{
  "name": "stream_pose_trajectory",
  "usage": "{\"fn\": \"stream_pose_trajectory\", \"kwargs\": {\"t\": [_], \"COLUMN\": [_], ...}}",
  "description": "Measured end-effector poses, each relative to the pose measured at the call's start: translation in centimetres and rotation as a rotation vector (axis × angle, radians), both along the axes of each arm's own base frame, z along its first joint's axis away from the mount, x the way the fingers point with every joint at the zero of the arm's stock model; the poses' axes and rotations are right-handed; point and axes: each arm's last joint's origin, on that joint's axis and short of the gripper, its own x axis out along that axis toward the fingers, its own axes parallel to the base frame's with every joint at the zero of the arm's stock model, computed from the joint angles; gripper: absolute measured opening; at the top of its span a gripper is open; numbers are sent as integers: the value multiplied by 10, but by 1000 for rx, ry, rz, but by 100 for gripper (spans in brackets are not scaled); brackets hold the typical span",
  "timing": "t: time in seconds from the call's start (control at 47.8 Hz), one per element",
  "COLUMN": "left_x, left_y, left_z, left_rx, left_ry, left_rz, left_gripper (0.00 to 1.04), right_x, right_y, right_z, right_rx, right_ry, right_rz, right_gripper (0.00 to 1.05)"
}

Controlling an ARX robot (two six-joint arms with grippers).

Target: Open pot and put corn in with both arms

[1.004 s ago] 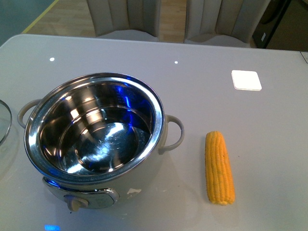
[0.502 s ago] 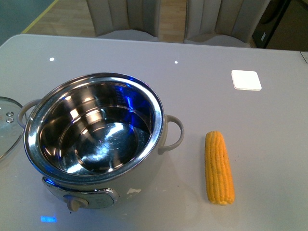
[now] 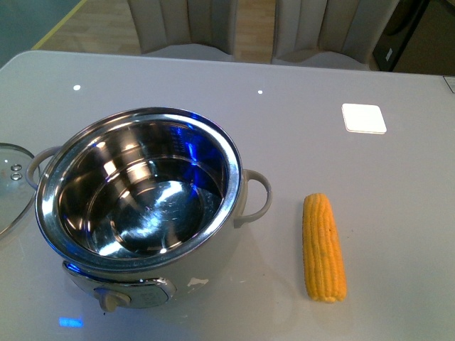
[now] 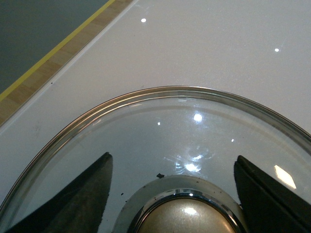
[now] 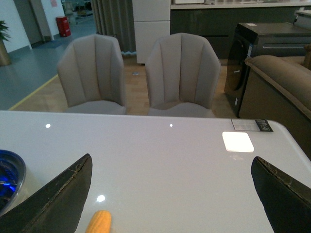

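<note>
Presently the pot (image 3: 142, 213) is standing uncovered on the grey table (image 3: 298, 142), towards the robot's left, with its control dial facing the front camera. The corn (image 3: 324, 249) is lying flat on the table to the right of the pot, near its right side handle but not touching it. Its length is running roughly away from the robot.

The glass lid (image 3: 10, 188) is resting on the table just beside the pot's left handle, partly cut off by the frame edge. In the left wrist view the left gripper (image 4: 172, 158) is hanging directly over this lid. Its fingers (image 4: 77, 199) are standing wide apart on either side of the lid knob (image 4: 187, 218), with glass showing between each finger and the knob.

In the right wrist view the right gripper (image 5: 171, 159) is likewise showing its fingers (image 5: 58, 199) spread wide above the table. One end of the corn is showing just beside one finger, and the pot's rim is showing at the picture's edge.

A white square (image 3: 364, 118) is lying further back on the table, well apart from the corn. Two chairs (image 5: 92, 73) are standing beyond the far edge.
</note>
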Motion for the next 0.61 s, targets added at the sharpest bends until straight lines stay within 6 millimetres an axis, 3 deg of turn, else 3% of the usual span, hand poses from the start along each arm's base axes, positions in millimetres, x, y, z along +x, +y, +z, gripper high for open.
{"fn": "stream_pose_trajectory", "kwargs": {"t": [0.125,0.376,0.607], "left_x": [1,-4,-52], "left_y": [1,0,-9], "left_z": [12,76,170], "left_rx": [5,28,-7], "left_ry": [-17,-129,-243], "left_rz": [7,-8,-55], "left_gripper": [99,98,98], "right_x": [0,0,0], "right_y": [0,0,0], "right_z": [0,0,0], "right_rx": [0,0,0], "right_ry": [0,0,0], "right_rz": [0,0,0], "right_gripper": [96,96,96]}}
